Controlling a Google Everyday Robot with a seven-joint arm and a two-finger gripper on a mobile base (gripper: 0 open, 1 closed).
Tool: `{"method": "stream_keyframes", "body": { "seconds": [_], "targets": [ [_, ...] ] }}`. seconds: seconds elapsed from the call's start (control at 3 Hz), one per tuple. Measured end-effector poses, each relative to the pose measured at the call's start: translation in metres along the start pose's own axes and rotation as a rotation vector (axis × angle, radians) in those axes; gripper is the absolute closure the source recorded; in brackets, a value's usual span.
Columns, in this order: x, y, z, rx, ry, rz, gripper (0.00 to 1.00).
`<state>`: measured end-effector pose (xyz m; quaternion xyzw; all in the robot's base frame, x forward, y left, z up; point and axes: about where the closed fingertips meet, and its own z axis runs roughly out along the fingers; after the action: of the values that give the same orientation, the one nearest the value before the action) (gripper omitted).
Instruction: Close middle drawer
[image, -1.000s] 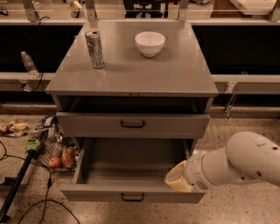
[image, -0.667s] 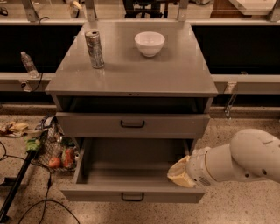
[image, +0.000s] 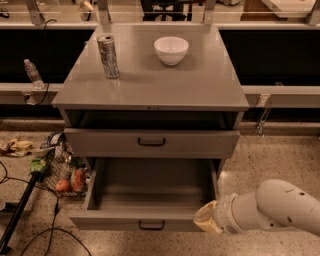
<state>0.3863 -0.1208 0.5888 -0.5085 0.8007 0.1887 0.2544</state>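
Note:
The middle drawer (image: 150, 200) of the grey cabinet is pulled far out, and its wide tray is empty. Its low front carries a small black bar handle (image: 151, 225). My white arm (image: 272, 207) reaches in from the lower right. The gripper (image: 205, 220) is at the arm's beige tip, right at the front right corner of the drawer front. The taller-fronted drawer (image: 151, 142) above stands slightly out. The lowest drawer is out of view.
A silver can (image: 108, 56) and a white bowl (image: 171, 49) stand on the cabinet top (image: 150, 85). A wire basket with fruit and litter (image: 62, 172), a black pole (image: 20, 210) and cables lie on the floor to the left. A water bottle (image: 32, 73) stands on the left ledge.
My arm's tip has moved down from beside the drawer's right wall to its front right corner. The drawer has not visibly moved.

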Motion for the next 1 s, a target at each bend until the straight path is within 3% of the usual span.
{"method": "stream_keyframes", "body": {
  "seconds": [0.33,0.67,1.0],
  "targets": [
    [0.037,-0.012,0.051,-0.001,-0.011,-0.076,1.0],
    [0.061,-0.014,0.08,-0.002,0.007,-0.127,1.0],
    [0.088,-0.017,0.095,0.052,0.054,-0.159,1.0]
  ]
}}
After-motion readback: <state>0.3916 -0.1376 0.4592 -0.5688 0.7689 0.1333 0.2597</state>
